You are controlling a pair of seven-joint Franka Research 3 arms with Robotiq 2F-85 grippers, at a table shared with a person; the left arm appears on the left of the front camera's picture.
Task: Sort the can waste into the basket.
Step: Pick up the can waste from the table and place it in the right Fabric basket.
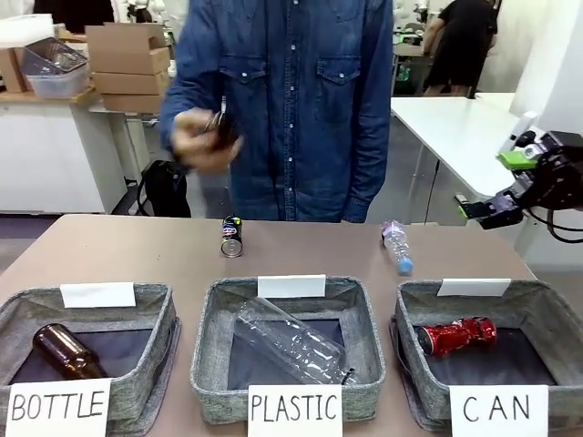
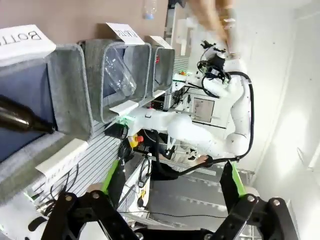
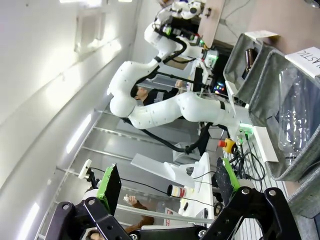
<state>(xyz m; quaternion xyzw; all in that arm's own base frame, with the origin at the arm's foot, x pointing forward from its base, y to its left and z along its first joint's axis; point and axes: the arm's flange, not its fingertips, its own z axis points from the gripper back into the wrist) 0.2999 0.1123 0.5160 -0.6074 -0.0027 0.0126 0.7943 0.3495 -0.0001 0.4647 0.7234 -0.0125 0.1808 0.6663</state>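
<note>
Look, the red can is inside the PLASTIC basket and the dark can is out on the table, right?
Not quite. The red can lies in the basket signed CAN, not the PLASTIC one. The front view shows it. The dark can is out on the table, as you said.

— What is the person wearing?
— A dark blue denim shirt with long sleeves, two flapped chest pockets and pale snaps down the front.
— And the robot?
— The right arm and the left arm are both white and rounded, with black cables looping along them (a green light glows near each base). The left hand and the right hand are black with green pads and round pivots at the finger joints.
</note>
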